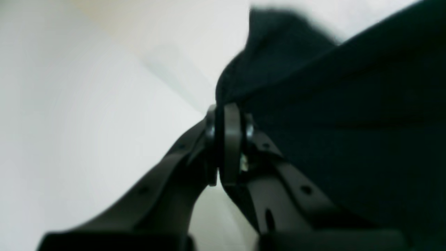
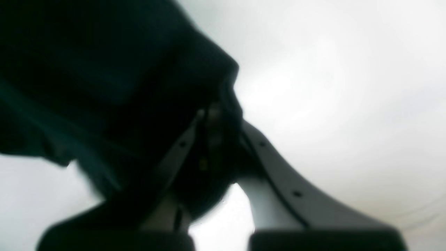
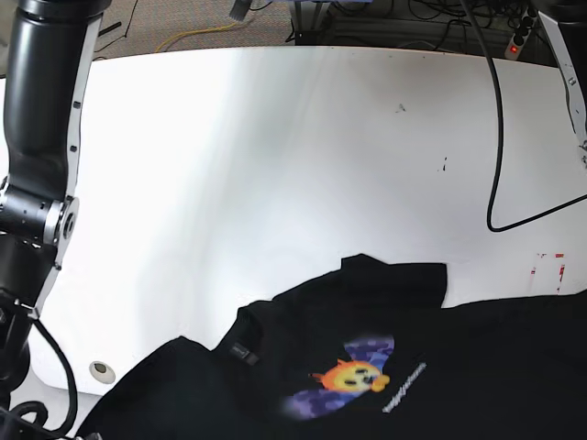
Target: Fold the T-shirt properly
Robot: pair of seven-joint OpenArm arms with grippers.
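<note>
Your left tool (image 1: 226,139) is pinched tight on a bunched edge of the T-shirt (image 1: 348,115). Your right tool (image 2: 212,139) is likewise clamped on black cloth. The shirt, bearing a colourful print (image 3: 353,376), hangs low over the near side of the white tabletop (image 3: 275,165).

Table (image 3: 275,137): white, wide and flat under my arms, with a few small dark specks toward its far right.
T-shirt (image 3: 367,312): black, lying on the near part of the table and rumpled; a sleeve points toward the middle, and a small orange and purple print faces up.
Cable (image 3: 496,119): black, trailing across the far right corner.
Hole (image 3: 101,370): small and round, near the left front edge.
Red marks (image 3: 548,266): on the right edge, just beyond the cloth.
</note>
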